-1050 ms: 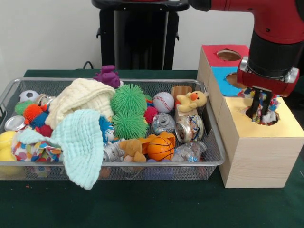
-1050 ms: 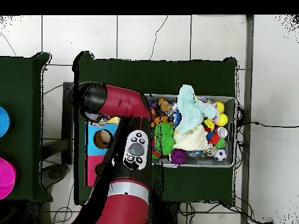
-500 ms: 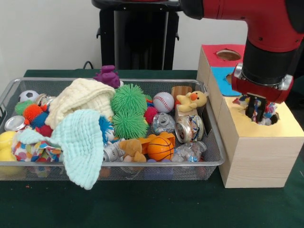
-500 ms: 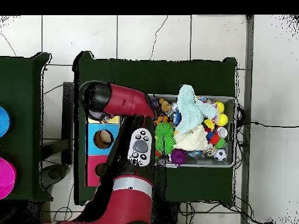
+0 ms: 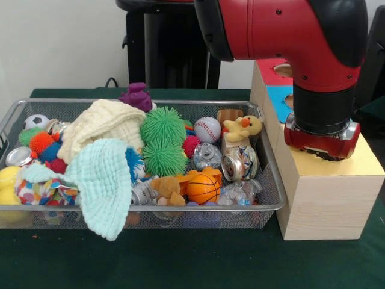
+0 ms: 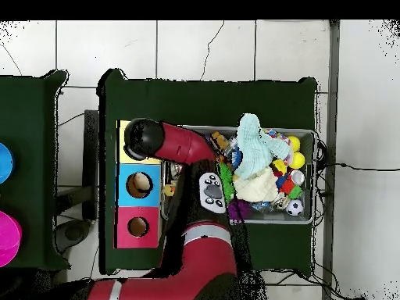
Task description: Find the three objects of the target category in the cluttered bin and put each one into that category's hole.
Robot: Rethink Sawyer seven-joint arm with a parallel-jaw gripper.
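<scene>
You're looking at the arm's wrist point(image 5: 320, 129) sitting low over the yellow hole section point(image 5: 361, 165) of the wooden box point(image 5: 328, 201), probably for a drop; the gripper itself is hidden, so I cannot tell its state. No target object is showing. The wire bin point(image 5: 267, 201) is holding clutter. No readable writing.

Wire bin point(image 5: 274, 208) piled with toys, yellow-topped box point(image 5: 361, 165) beside

The arm point(image 5: 289, 30) enters from 12 o'clock and bends vertically down. Its wrist point(image 5: 322, 129) sits low at 3 o'clock. The gripper is hidden beneath it; finger state undeterminable.
</scene>
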